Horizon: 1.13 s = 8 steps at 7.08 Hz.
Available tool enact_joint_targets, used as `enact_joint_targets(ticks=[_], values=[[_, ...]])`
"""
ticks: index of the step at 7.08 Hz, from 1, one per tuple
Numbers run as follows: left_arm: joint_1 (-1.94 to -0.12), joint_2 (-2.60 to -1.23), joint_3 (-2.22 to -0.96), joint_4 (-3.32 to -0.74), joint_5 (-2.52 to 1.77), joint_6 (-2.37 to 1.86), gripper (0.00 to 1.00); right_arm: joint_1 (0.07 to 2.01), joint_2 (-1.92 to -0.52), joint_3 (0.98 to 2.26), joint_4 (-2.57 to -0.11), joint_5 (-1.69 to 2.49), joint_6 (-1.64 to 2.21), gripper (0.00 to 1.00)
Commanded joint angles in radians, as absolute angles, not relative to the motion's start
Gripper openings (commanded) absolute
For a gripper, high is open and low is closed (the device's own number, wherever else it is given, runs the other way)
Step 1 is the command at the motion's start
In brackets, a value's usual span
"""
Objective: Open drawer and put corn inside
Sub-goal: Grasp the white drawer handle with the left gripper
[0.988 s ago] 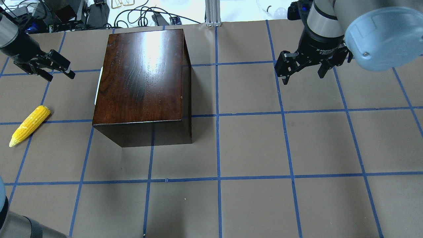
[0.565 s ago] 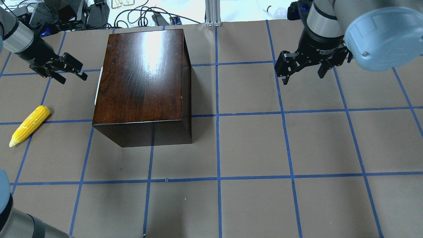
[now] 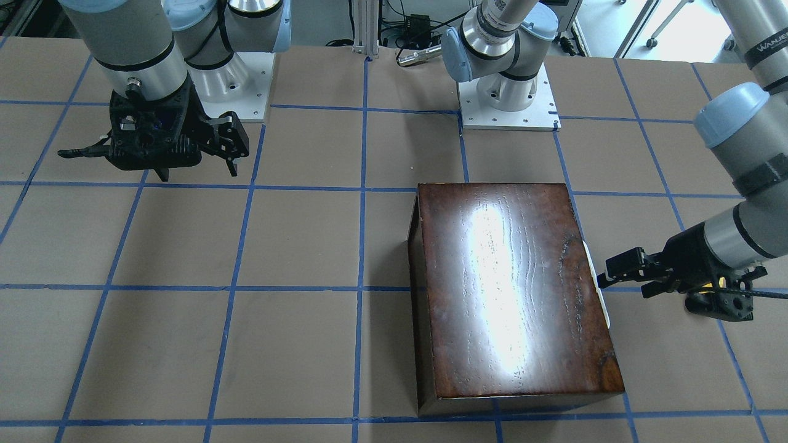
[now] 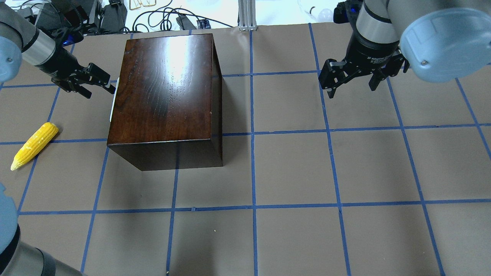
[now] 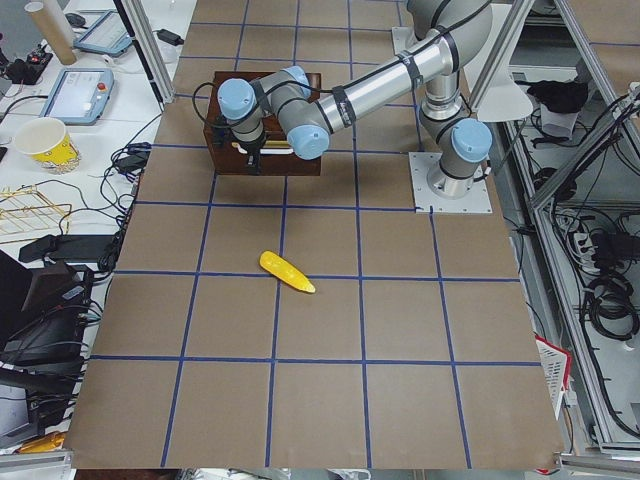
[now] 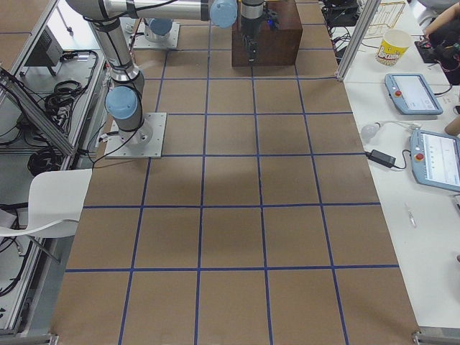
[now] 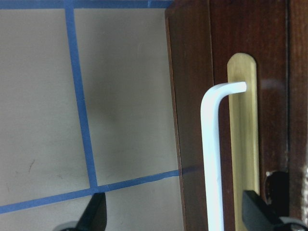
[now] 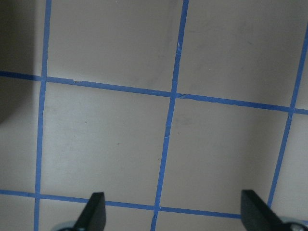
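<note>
One handle (image 7: 211, 159), apparently at end effector (image 7: 174, 208)

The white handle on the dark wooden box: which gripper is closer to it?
The left gripper: open, right at the white handle of the glossy dark-wood box. The right gripper hangs well away, beyond the box's opposite side.

Only one legible item: "WANUE…" in white capitals on the black band (image 3: 766, 46) of the left arm, cut off at the edge of the front-facing view. White print on the right arm's black wrist collar (image 4: 378, 58) is too small to read. The yellow paper cup (image 6: 392, 47) has printing, but it's illegible.
</note>
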State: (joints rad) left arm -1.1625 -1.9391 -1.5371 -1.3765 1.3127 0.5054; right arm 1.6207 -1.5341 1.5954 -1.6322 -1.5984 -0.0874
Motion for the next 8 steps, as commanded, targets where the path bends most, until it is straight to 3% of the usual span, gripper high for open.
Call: enact_joint_targets(ticks=[1, 8], values=[[-1.163, -1.956, -1.542, -1.362, 1.312, 0.506, 1.00, 1.621, -1.534, 1.595, -1.632, -1.598, -0.087, 1.00], [-1.164, -1.983, -1.542, -1.359, 1.292, 0.505, 1.00, 1.621, -1.534, 1.595, -1.632, -1.598, -0.087, 1.00]])
